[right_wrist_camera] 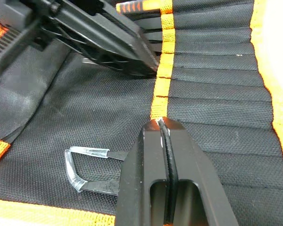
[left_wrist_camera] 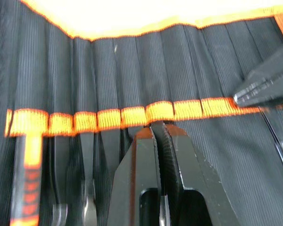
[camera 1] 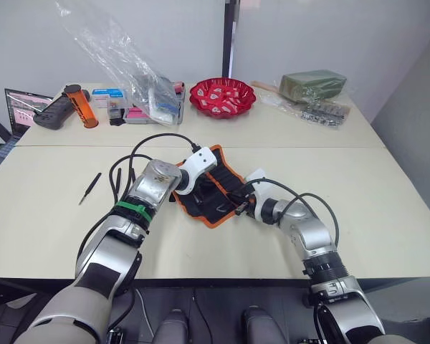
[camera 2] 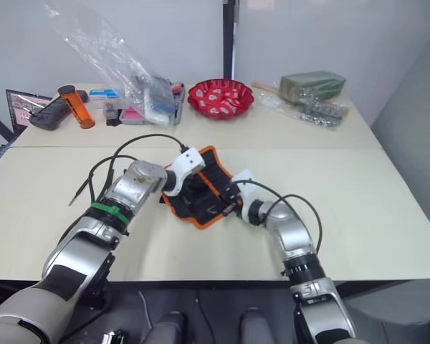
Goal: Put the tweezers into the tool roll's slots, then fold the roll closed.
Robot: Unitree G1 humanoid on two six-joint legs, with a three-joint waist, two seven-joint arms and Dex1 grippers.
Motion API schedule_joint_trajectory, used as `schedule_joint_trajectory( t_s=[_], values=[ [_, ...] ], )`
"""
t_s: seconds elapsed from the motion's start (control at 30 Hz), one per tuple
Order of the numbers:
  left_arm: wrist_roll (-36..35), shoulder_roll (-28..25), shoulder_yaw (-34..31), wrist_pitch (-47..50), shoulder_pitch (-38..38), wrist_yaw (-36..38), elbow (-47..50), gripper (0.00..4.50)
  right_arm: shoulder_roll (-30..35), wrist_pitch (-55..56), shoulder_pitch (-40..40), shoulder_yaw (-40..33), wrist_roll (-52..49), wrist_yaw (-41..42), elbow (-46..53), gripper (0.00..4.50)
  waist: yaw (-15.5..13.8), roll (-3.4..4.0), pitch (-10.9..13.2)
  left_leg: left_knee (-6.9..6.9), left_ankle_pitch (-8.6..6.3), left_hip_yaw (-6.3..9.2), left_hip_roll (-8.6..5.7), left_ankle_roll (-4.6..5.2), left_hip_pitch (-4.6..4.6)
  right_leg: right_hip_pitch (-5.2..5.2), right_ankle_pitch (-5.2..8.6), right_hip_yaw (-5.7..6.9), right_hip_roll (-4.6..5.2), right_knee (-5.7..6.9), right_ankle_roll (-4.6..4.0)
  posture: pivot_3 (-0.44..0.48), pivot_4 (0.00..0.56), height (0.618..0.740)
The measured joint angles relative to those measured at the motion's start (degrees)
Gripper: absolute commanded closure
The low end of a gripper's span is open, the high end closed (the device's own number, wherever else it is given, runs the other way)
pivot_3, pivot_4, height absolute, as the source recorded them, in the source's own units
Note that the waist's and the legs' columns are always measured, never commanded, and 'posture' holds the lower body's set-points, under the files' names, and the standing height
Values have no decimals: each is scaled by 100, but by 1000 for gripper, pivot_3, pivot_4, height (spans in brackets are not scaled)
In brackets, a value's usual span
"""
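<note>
With both black two-fingered hands clenched, the left hand pinching a slim black tweezer at the orange-banded slots (left_wrist_camera: 108,117) of the black orange-edged tool roll (camera 1: 208,190) beneath them, and the right hand pressing nearby, slide the tweezer straight along its pocket.

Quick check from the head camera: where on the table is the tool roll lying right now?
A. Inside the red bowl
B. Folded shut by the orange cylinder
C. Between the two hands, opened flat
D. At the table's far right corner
C. The tool roll lies opened flat on the near table, with the left hand at one side and the right hand at the other, well short of the red bowl.
</note>
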State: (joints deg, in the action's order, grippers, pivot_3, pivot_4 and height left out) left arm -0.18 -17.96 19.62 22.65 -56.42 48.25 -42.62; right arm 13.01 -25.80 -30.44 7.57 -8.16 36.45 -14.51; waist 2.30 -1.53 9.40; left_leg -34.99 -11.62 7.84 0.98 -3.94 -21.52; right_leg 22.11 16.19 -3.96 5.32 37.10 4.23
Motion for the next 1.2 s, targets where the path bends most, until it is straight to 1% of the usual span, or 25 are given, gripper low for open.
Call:
schedule_joint_trajectory(
  t_s=[0.27,0.33,0.37,0.4,0.5,0.63,0.7,0.73,0.87,0.93,0.97,1.0,1.07,1.1,1.2],
  values=[
    [11,197,-282,-123,-114,21,-436,4470,18,-35,32,-1,1,-51,50,4500,-30,0,0,-8,1,3,-7,-1,-1,-6,-1,0,5,0,7,0,150,740],
    [8,200,-316,-87,-114,29,-434,3743,17,-36,27,2,1,-50,49,4500,-29,0,0,-8,1,3,-7,-1,-1,-6,-1,0,5,0,7,0,150,740],
    [6,195,-344,-12,-113,45,-419,3548,17,-36,22,4,1,-50,50,4500,-20,0,0,-8,1,3,-6,-1,-1,-5,-1,0,4,0,7,0,150,740],
    [1,174,-354,112,-94,103,-315,3164,17,-36,15,7,1,-48,52,4500,-9,0,0,-7,1,3,-6,-1,-2,-4,-1,0,4,0,8,0,150,740],
    [-14,119,-354,430,11,226,21,2202,17,-35,2,30,1,-36,51,4500,22,0,0,-2,1,3,-5,-1,-1,-2,-1,0,3,1,8,0,150,740],
    [-176,-73,-473,1164,354,238,952,879,29,-31,-5,90,0,0,38,4500,52,1,0,3,1,4,-2,-1,0,1,-1,0,1,2,7,0,150,740],
    [-227,-371,-666,1584,503,167,1473,233,58,-23,11,103,0,47,47,4500,76,3,0,8,1,5,2,-1,1,5,-1,0,-2,4,7,0,150,740],
    [-258,-552,-819,1827,576,116,1810,52,85,-22,15,103,0,66,48,4500,73,3,0,9,1,5,1,-1,0,4,-1,0,-2,3,7,0,150,740],
    [-417,-1049,-1282,2484,737,-98,2776,52,128,40,-8,122,11,105,12,4500,26,3,0,4,1,7,-2,-1,0,-2,-1,0,2,-1,7,0,150,740],
    [-558,-1182,-1600,2814,808,-237,3178,52,159,168,-37,195,21,146,-70,4500,35,3,0,7,1,7,0,-1,3,-1,-1,0,0,0,7,0,150,740],
    [-692,-1228,-1899,3014,846,-359,3457,52,179,234,-47,230,21,192,-128,4500,46,2,0,8,1,7,1,-1,5,-1,-1,0,0,0,7,0,150,740],
    [-729,-1261,-2058,3095,857,-437,3608,52,190,261,-54,241,21,209,-153,4500,47,3,0,9,1,7,1,-1,6,-2,-1,0,-1,0,7,0,150,740],
    [-874,-1386,-2532,3345,1068,-720,4140,52,190,338,-104,306,21,242,-255,4500,66,4,-1,13,1,6,1,-1,9,-2,-1,-1,0,-1,7,0,150,740],
    [-929,-1425,-2827,3496,1219,-881,4423,52,196,394,-133,315,21,270,-306,4500,84,4,-1,17,1,6,2,-1,15,-4,-1,-2,0,0,7,0,150,740],
    [-1045,-1559,-3440,3767,1754,-1167,4949,52,217,486,-218,332,21,333,-421,4500,116,4,-1,17,1,4,2,-2,18,-7,-1,-4,0,-1,6,0,150,740]
  ],
)
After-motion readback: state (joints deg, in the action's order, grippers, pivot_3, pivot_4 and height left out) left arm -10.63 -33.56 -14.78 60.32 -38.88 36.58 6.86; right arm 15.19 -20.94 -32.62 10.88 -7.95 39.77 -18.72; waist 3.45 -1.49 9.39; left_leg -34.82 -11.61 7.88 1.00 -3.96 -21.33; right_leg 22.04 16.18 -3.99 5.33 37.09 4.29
